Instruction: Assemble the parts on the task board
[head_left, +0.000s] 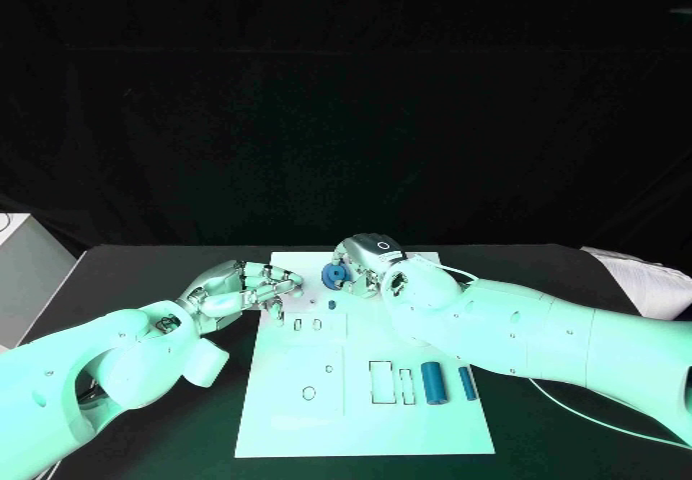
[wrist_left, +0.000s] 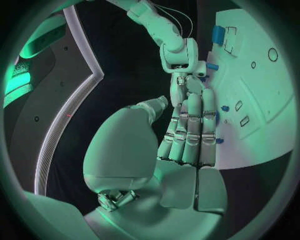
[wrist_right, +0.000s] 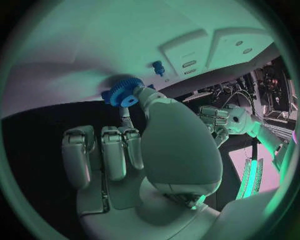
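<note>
Right hand (head_left: 378, 268): pinched a small blue toothed gear (head_left: 335, 273), upper centre of frame.
Left hand (head_left: 235, 288): fingers pressed together, held above white task board (head_left: 325, 410) edge.
Nearby: two blue cylinders (head_left: 433, 382), lower right of board.

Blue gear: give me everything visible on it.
The gear is a small blue toothed wheel with a round centre hole, plastic by its look. The right robot hand pinches it between fingertips above the far end of the board, just off the surface by the wrist view. It is tilted, its face toward the head camera. Nothing else touches it.
</note>
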